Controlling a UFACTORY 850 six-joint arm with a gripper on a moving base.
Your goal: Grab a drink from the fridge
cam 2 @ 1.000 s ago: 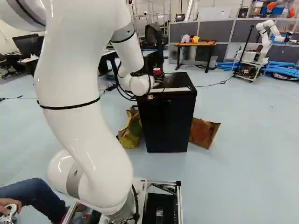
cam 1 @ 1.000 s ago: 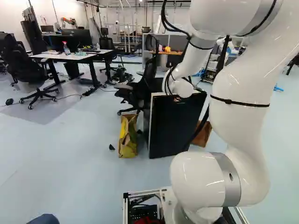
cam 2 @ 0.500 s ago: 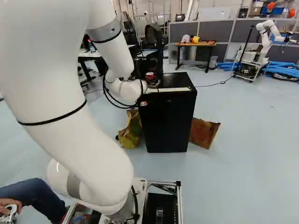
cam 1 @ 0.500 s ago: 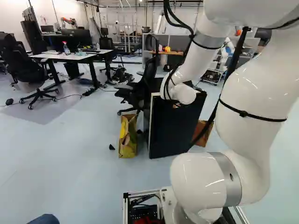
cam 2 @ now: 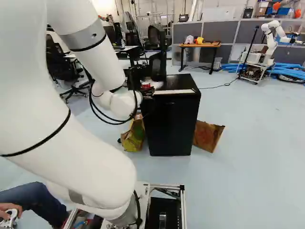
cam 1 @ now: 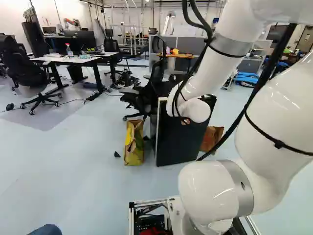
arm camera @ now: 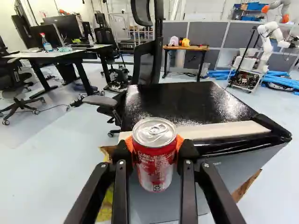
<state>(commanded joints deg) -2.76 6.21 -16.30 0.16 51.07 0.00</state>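
White, smooth and rounded, the arm crosses the left base view in fat tubular sections, banded with grey rings and slung with black cables. Behind its wrist stands the boxy black fridge, flanked by a creased, yellow-printed paper bag and a plain brown paper bag. The wrist hides part of the fridge's top edge; the upper arm runs out of view.

In the right base view the fridge's top looks glossy, with a cream strip along its front edge. The claw is a small dark tangle beyond the wrist, its fingers hard to make out.

In the wrist view the claw grips a red soda can, upright, its silver lid and pull tab clear. Orange pads press it from both sides, mostly hidden behind metal and black fingers. The can covers part of the cream strip; its printing is too small to read fully.
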